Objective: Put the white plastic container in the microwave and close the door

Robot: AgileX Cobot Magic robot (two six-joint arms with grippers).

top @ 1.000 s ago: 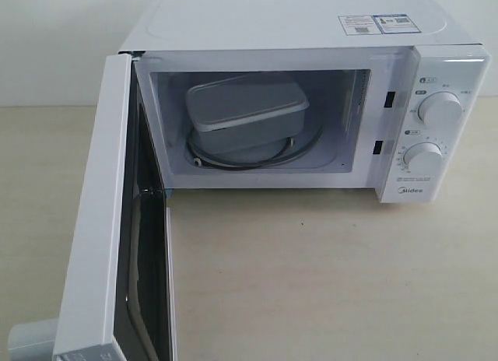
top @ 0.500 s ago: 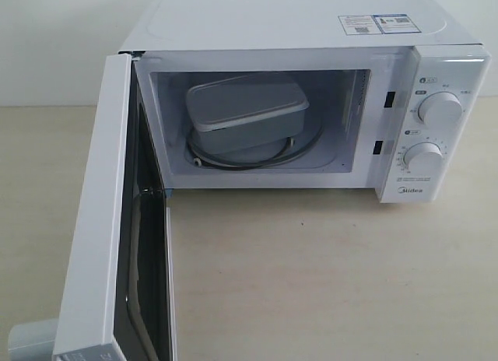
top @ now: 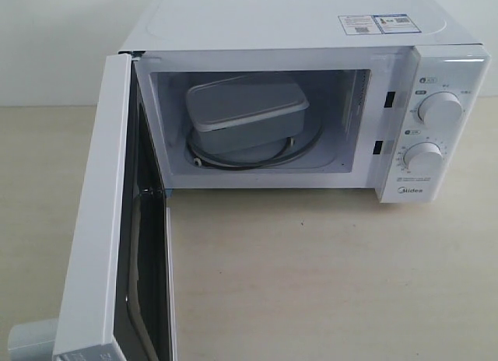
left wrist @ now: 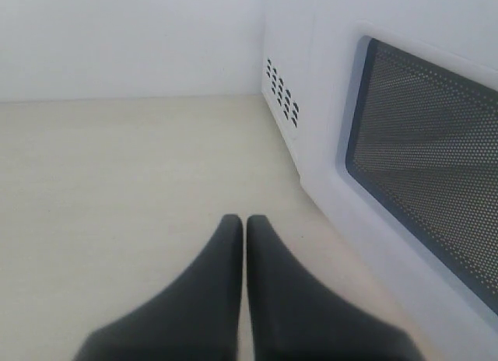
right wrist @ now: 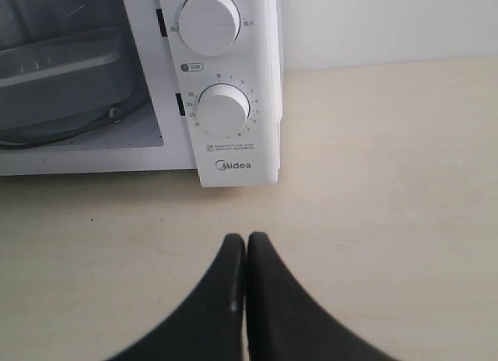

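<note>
The white plastic container (top: 245, 112) rests on the glass turntable inside the microwave (top: 296, 34), and its side shows in the right wrist view (right wrist: 62, 73). The door (top: 105, 221) stands wide open, swung out toward the front left. In the left wrist view the door (left wrist: 420, 166) lies beside my left gripper (left wrist: 245, 221), which is shut on nothing just outside the door's outer face. My right gripper (right wrist: 246, 238) is shut and empty, over the table in front of the dial panel. Neither gripper shows in the exterior view.
Two round dials (top: 440, 108) sit on the microwave's right panel, also seen in the right wrist view (right wrist: 223, 112). A beige table (top: 327, 275) spreads in front of the microwave. A grey-white arm part (top: 31, 341) pokes in at the lower left corner.
</note>
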